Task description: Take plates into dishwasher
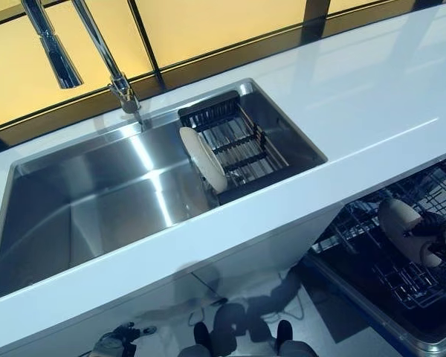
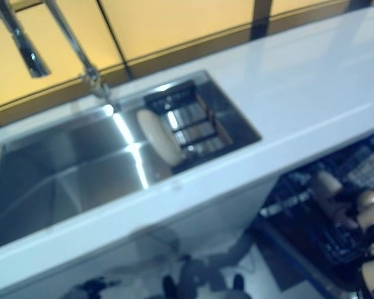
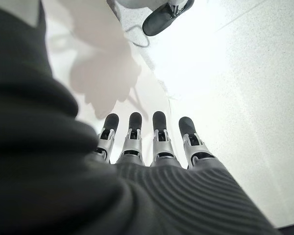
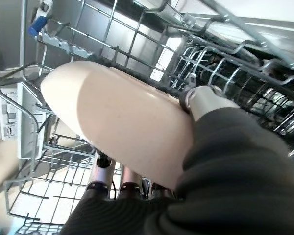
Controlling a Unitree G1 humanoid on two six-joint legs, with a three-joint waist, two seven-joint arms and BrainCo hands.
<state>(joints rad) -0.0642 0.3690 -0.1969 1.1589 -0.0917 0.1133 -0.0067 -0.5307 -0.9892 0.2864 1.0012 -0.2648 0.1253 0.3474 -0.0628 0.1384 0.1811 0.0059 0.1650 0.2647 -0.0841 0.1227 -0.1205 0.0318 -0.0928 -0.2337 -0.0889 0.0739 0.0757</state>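
Note:
A cream plate is pinched in my right hand, thumb over its face and fingers under it, held down inside the open dishwasher rack at the lower right; in the eye views this plate shows just above the wire tines. A second cream plate stands on edge in the black dish rack at the right end of the sink. My left hand hangs low with its fingers straight, over pale floor, holding nothing.
A steel sink is set in the white counter, with a chrome faucet behind it. The dishwasher's wire rack surrounds the held plate. My dark feet are on the floor.

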